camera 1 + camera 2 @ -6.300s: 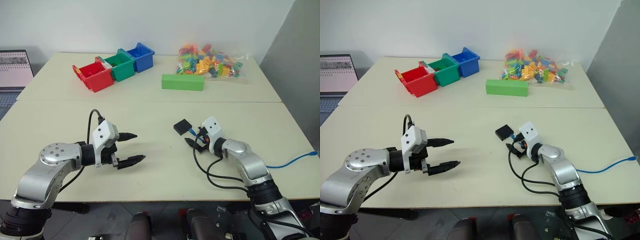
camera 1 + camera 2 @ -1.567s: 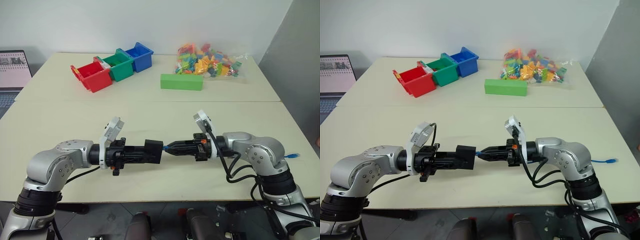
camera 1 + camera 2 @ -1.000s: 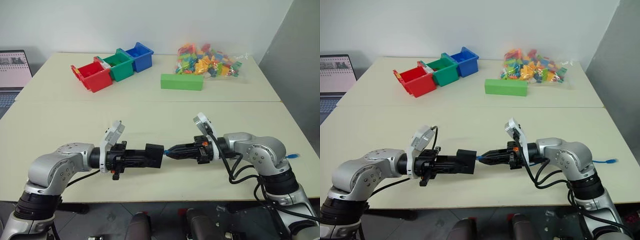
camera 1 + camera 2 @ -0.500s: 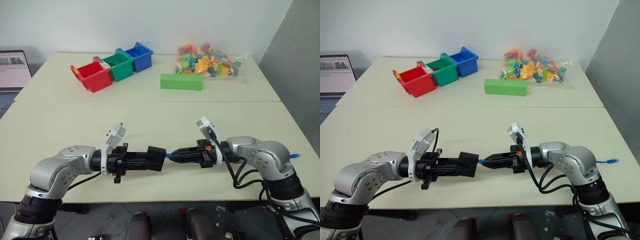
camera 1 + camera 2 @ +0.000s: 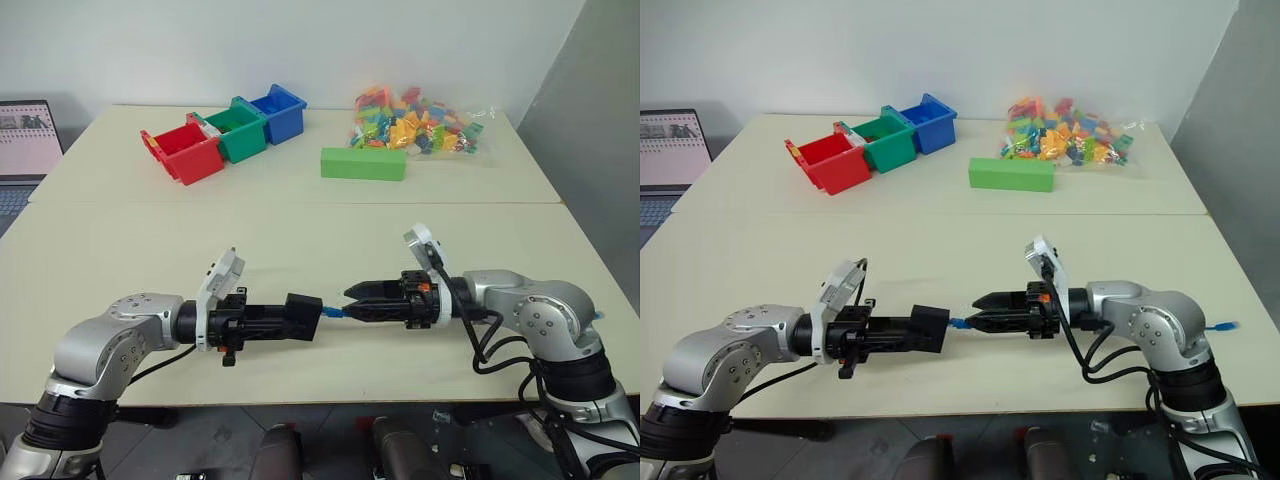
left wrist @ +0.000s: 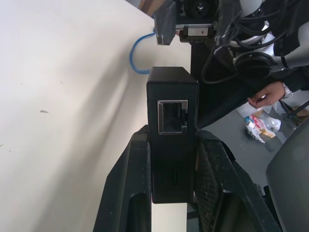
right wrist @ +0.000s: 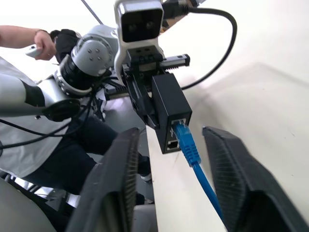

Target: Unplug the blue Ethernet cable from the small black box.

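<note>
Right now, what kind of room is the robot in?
Probably a robot test lab or workshop: a plain table holds sorting bins, a bag of toy bricks, and a laptop sits beside it.

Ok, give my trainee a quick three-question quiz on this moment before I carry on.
1. True or false: the blue Ethernet cable is already out of the small black box.
2. Which gripper holds the box? A) left gripper B) right gripper C) neither
3. Fill in: the right gripper's fingers stand ___, one on either side of the cable.
Key: 1 false, the plug sits in the box's port; 2 A; 3 open.
</note>
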